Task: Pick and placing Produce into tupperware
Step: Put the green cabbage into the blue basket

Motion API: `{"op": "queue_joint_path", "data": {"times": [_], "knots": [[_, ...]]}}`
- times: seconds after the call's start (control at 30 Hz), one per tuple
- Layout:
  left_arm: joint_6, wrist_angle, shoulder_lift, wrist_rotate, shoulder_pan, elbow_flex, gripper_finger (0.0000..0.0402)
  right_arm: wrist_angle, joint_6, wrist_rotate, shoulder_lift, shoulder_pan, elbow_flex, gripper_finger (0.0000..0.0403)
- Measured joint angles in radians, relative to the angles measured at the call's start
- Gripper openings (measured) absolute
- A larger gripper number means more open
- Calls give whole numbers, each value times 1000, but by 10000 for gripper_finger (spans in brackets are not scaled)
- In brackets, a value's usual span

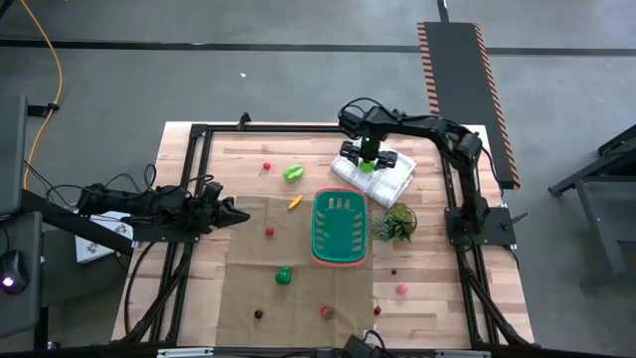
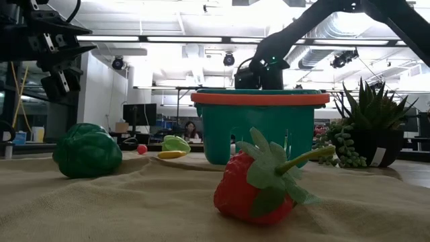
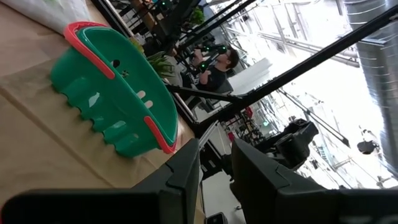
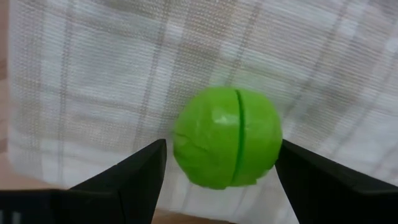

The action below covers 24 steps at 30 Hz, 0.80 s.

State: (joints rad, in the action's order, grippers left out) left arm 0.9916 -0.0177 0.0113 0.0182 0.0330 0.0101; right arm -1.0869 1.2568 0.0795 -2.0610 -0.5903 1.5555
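A round green piece of produce rests on the white checked cloth at the table's far right. My right gripper hangs above it, pointing down and open. Its fingers stand on either side of the piece without touching it. The teal tupperware basket stands mid-table on brown cloth. Other produce lies around it: a leafy green piece, a yellow piece, a green round piece, a strawberry and small red berries. My left gripper waits level at the table's left, slightly open and holding nothing.
A spiky green potted plant stands just right of the basket, between it and my right arm's base. The black frame rails run along the table's edges. A person sits in the room beyond the table.
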Motion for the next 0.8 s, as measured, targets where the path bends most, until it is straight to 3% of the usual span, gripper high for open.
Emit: {"op": "queue_joint_path", "data": {"times": [0.8], "knots": [[0,3,0,-8,0,0,83,15,0,-38,-14,0,0,284]]}}
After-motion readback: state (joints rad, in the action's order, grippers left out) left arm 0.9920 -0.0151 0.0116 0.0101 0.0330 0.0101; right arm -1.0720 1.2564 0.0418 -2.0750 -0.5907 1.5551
